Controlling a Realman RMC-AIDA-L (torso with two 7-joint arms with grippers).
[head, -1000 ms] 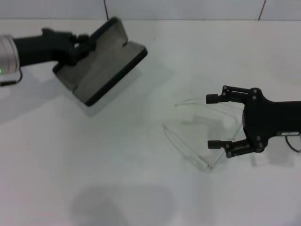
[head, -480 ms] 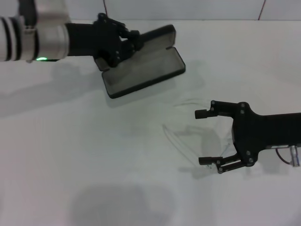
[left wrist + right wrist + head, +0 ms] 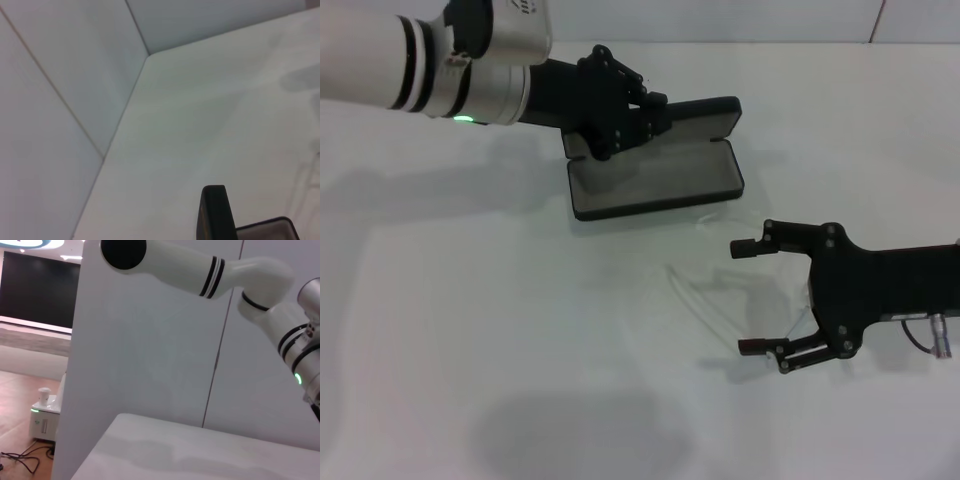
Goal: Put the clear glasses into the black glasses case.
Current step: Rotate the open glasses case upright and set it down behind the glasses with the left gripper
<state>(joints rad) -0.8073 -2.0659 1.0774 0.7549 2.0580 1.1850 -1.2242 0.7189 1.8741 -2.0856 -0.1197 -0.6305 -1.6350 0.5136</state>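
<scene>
desk (image 3: 520,380): bare from 6 to 9 o'clock | 12 o'clock: black glasses case (image 3: 655,180) open, left end effector (image 3: 625,118) blocks its hinge side (lid raised) | 4 o'clock: right end effector (image 3: 755,297) straddles clear glasses (image 3: 720,300)

The head camera looks down from above on the white surface (image 3: 520,350), with both arms reaching in from the sides. The left wrist camera sits close and low, facing the wall corner, sharing that surface and part of the glasses case. The right wrist camera points outward at the wall panels and the left arm (image 3: 210,270).
</scene>
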